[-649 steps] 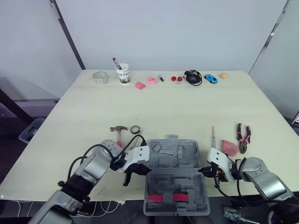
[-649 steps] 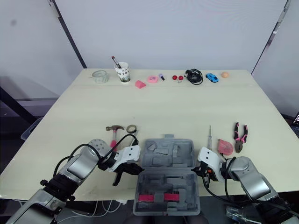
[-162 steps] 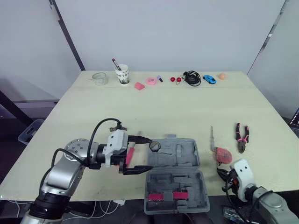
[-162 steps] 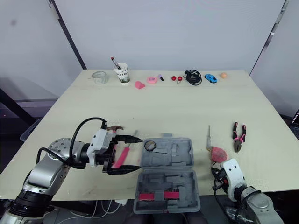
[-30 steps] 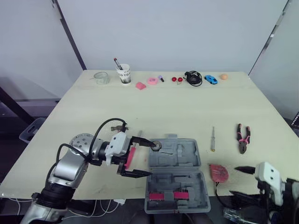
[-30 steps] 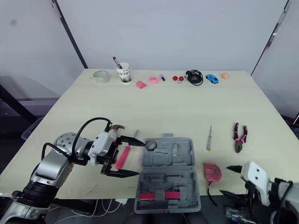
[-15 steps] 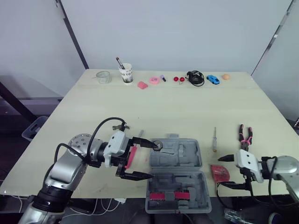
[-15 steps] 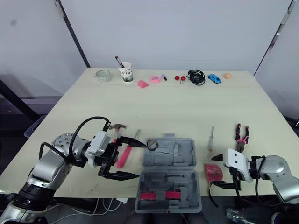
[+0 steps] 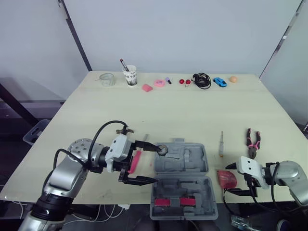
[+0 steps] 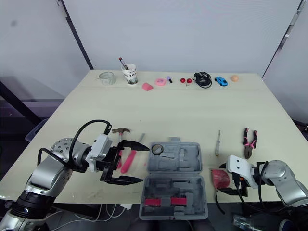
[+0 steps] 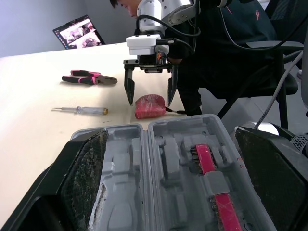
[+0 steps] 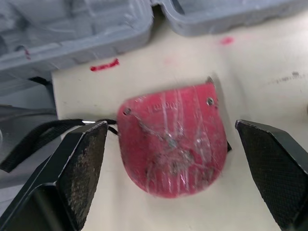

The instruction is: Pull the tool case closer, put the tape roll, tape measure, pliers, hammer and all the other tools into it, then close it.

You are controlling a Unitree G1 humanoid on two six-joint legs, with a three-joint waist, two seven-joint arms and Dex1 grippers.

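The grey tool case (image 9: 195, 184) lies open at the table's front middle. The tape roll (image 9: 162, 149) rests in its far left corner. My left gripper (image 9: 147, 164) is open just left of the case, one fingertip close to the roll. Behind it lies the pink-handled hammer (image 9: 133, 161). The red tape measure (image 12: 173, 144) lies on the table right of the case. My right gripper (image 9: 232, 179) is open, a finger on each side of the tape measure, apart from it. The screwdriver (image 9: 221, 143) and pink-handled pliers (image 9: 252, 142) lie further back on the right.
Along the far edge stand a glass jar (image 9: 105, 78), a paper cup with pens (image 9: 129, 75), pink bits (image 9: 159, 83), a black cable (image 9: 200, 80), a blue toy car (image 9: 220, 82) and an orange ball (image 9: 233, 79). A person (image 11: 221, 29) sits beyond the right side.
My right gripper has opened, shifted a little to the right and now straddles the tape measure. The left gripper has opened beside the case.
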